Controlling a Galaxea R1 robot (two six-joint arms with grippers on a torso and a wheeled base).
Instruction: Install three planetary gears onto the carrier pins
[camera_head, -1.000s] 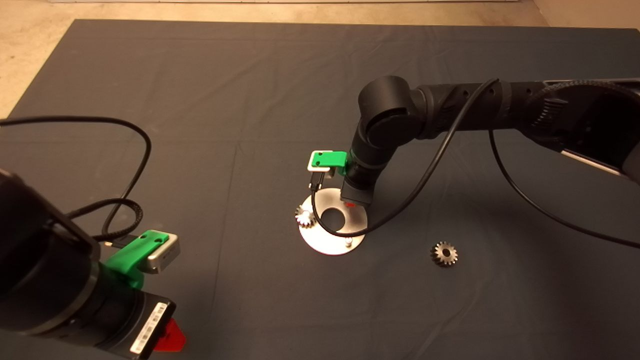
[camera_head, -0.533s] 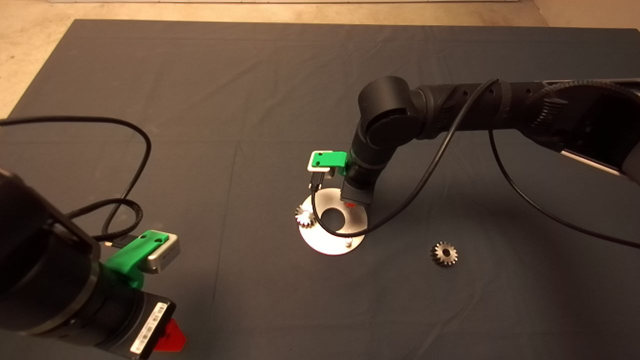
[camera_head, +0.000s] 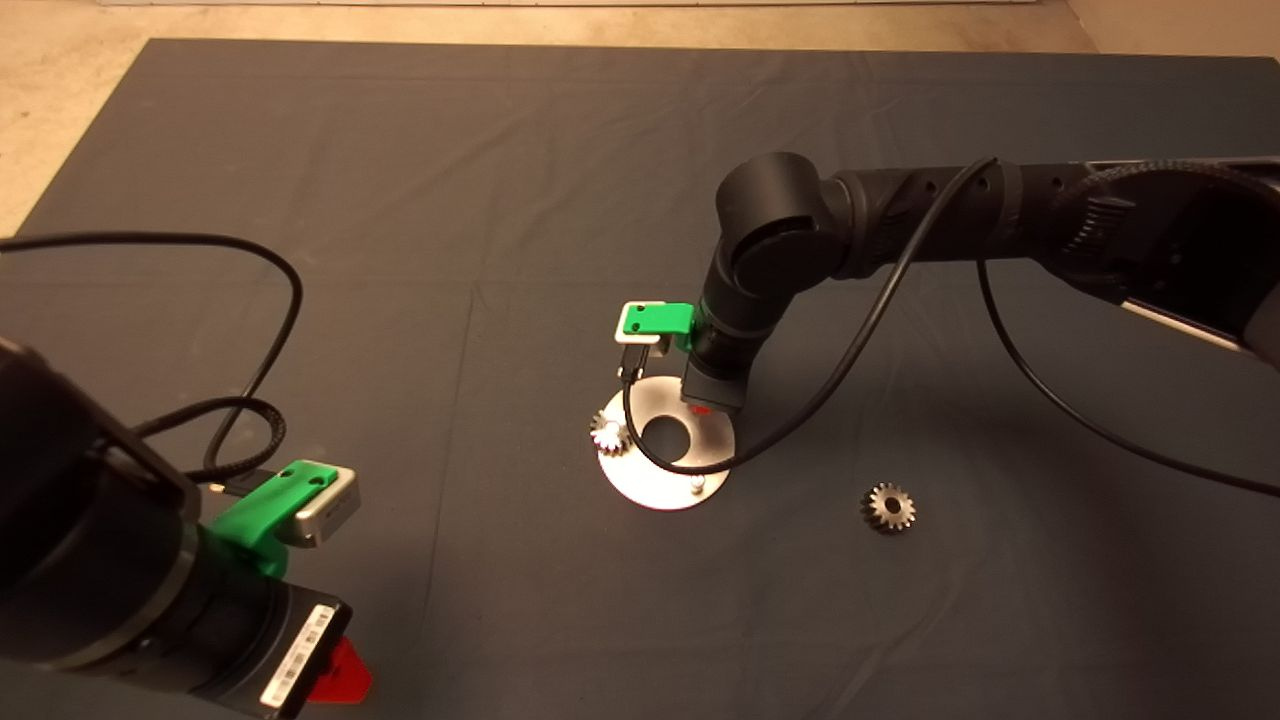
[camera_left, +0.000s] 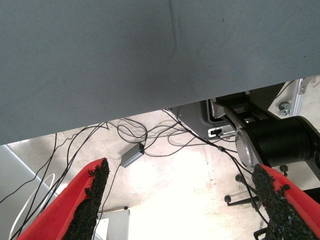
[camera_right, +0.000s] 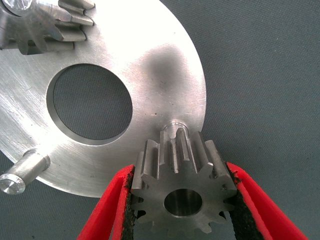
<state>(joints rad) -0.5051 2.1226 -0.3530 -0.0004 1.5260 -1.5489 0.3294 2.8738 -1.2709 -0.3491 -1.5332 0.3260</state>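
Right gripper (camera_right: 181, 200) at frame centre, fingers (camera_right: 112, 207) clenched on a planetary gear (camera_right: 182, 192), bore poised over a carrier pin (camera_right: 174, 128) for seating; left gripper (camera_left: 182, 202) parked lower left, fingers released.

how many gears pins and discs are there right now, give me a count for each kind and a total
Planetary gears: 3 – one on a pin, one loose on the mat, one gripped in the right claw.
Carrier pins: 3 –, one under the mounted gear.
Disc: 1.
Total: 7.
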